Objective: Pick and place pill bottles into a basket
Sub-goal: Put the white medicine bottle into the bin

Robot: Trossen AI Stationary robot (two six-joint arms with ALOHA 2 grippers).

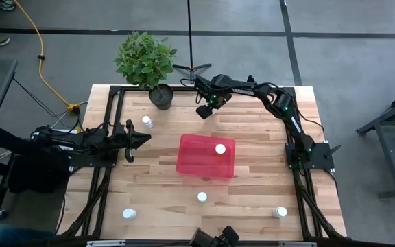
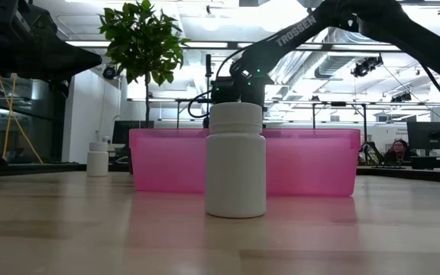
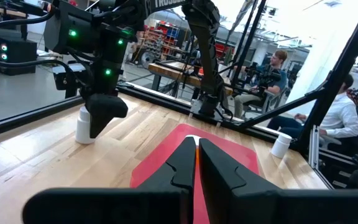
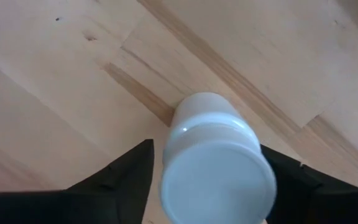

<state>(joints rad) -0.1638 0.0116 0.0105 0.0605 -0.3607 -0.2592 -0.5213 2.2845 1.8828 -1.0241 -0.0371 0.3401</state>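
Right gripper (image 4: 207, 171) reaching down at the table's (image 1: 252, 199) 12 o'clock edge, jaws spread either side of a white pill bottle (image 4: 215, 158), not yet clamped. Left gripper (image 1: 145, 138) level at 9 o'clock of the basket (image 1: 206, 157), jaws clenched, empty.

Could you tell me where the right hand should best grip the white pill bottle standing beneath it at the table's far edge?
Probably across the cylindrical body just under the cap, coming straight down. The pill bottle stands upright on the bare table, and the right hand already straddles it with a finger on either side.
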